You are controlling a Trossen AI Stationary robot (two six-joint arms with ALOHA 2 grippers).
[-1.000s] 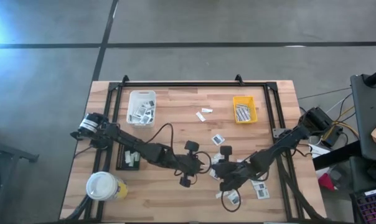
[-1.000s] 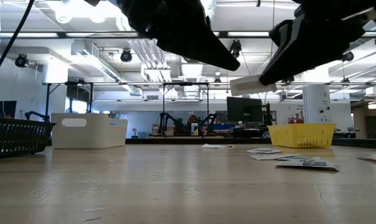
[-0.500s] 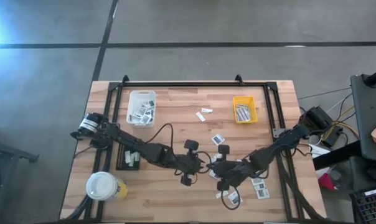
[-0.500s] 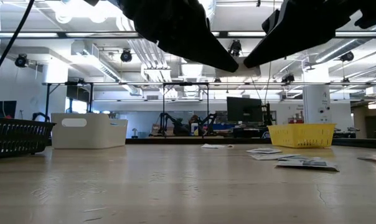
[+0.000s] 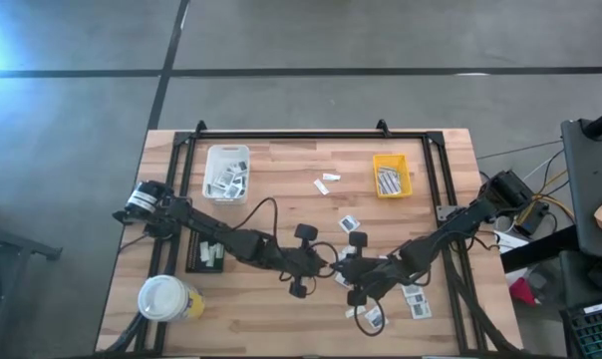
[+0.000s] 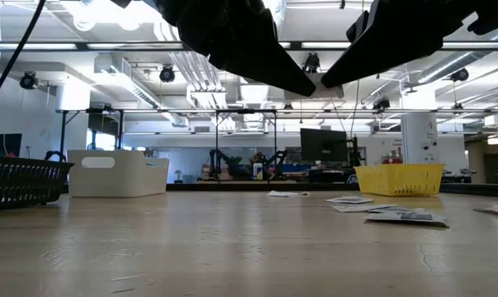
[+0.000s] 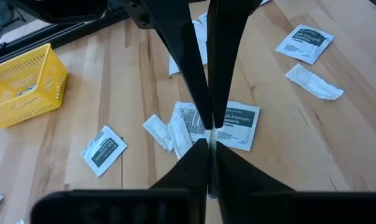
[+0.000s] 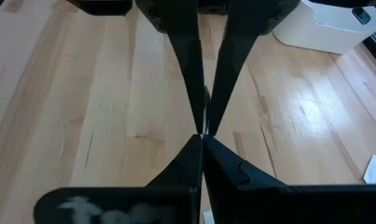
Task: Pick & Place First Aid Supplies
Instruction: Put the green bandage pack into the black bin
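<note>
While the high view sets the left gripper [image 5: 328, 267] and right gripper [image 5: 347, 271] tip to tip above mid-table, the wrist views show the fingers: each pair is drawn together to a thin slit. Whether a packet is pinched edge-on between them cannot be made out. Loose packets [image 7: 236, 118] lie scattered on the wood beneath, with more beside the right arm and others in the white bin [image 5: 226, 172] and yellow bin [image 5: 391, 176]. From table height, both arms are dark shapes cut off at the upper edge.
</note>
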